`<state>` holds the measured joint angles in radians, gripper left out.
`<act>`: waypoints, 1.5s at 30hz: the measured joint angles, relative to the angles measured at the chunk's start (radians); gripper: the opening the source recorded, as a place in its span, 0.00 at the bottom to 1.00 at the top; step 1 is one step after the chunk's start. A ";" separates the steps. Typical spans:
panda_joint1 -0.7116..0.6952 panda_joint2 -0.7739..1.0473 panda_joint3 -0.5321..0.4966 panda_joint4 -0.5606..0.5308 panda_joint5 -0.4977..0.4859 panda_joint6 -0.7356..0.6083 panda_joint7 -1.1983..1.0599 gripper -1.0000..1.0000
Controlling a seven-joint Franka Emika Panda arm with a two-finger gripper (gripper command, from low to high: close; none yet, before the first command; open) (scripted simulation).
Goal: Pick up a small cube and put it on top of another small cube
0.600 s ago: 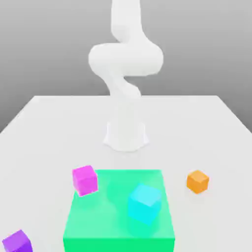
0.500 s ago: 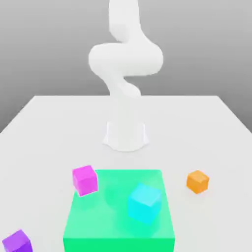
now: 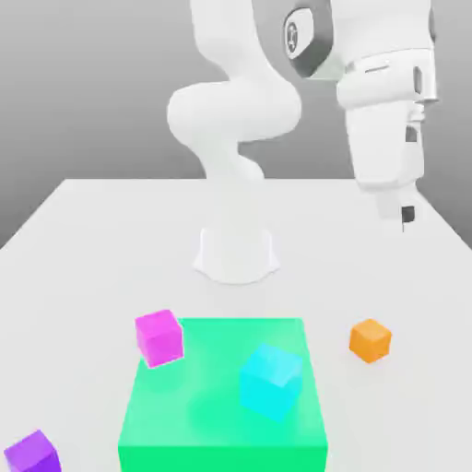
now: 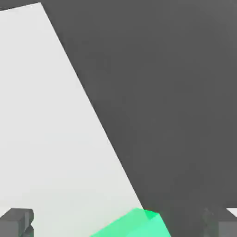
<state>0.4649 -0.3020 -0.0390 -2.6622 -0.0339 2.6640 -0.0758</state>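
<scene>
The small orange cube [image 3: 370, 340] rests on the white table toward the exterior view's right, just off the green platform. My gripper [image 3: 403, 216] hangs high above the table, farther back than the orange cube and a little to its right, pointing down. In the hand view its two dark fingertips [image 4: 16, 222] stand far apart with nothing between them, so it is open and empty. A corner of the green platform [image 4: 134, 224] shows between them.
A flat green platform [image 3: 184, 424] lies at the front with a larger cyan cube [image 3: 270, 380] on it. A magenta cube [image 3: 159, 336] sits at its back left corner and a purple cube [image 3: 32, 454] at the front left. The arm's white base [image 3: 236, 253] stands mid-table.
The hand has swung down into the exterior view at the upper right, where before only the arm's lower links showed. The cubes have stayed put.
</scene>
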 joint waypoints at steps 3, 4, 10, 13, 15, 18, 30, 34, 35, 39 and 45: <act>0.060 0.072 0.002 -0.053 0.006 0.053 -0.135 0.50; 0.078 0.096 0.004 -0.070 0.009 0.070 -0.181 0.50; 0.179 0.241 0.038 -0.175 0.029 0.176 -0.456 0.50; 0.230 0.322 0.054 -0.209 0.031 0.238 -0.555 0.50; 0.220 0.391 0.049 -0.203 0.030 0.293 -0.568 0.50; 0.219 0.498 0.046 -0.185 0.029 0.380 -0.572 0.50; 0.221 0.489 0.044 -0.187 0.027 0.370 -0.571 0.00; 0.220 0.347 0.046 -0.214 0.032 0.256 -0.574 0.00; 0.205 0.323 0.036 -0.203 0.032 0.220 -0.559 0.00; 0.107 0.269 -0.036 -0.089 0.016 0.054 -0.430 0.00; -0.074 0.212 -0.124 0.116 0.005 -0.205 -0.217 0.00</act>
<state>0.3906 -0.0905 -0.1635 -2.5465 -0.0287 2.4585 -0.2928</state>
